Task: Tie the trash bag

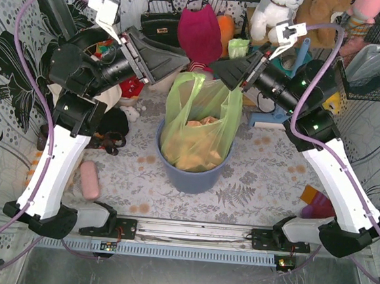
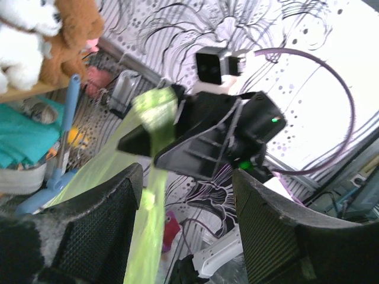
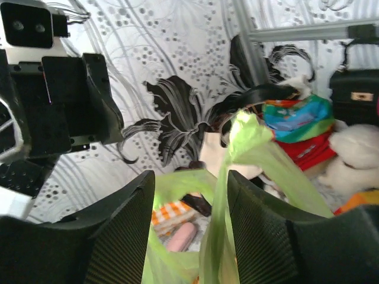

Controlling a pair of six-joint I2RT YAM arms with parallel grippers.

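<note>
The lime-green trash bag (image 1: 228,119) stands in the blue-grey bin (image 1: 194,176) at mid-table, with tan crumpled paper (image 1: 201,124) showing through it. Its two top flaps stand up. My left gripper (image 1: 176,67) is open just above the left flap. In the left wrist view (image 2: 188,177) a green strip (image 2: 148,207) runs beside the left finger (image 2: 89,231), not pinched. My right gripper (image 1: 223,75) is open at the right flap. In the right wrist view (image 3: 190,177) bag plastic (image 3: 216,236) hangs loose between the fingers. The two grippers face each other closely over the bag.
A pink oblong object (image 1: 89,180) lies at the near left. A black handbag (image 1: 160,21), a magenta plush (image 1: 200,31) and stuffed toys (image 1: 276,10) crowd the back. A wire basket (image 1: 374,61) hangs at the right. A red-orange item (image 1: 317,201) lies by the right arm.
</note>
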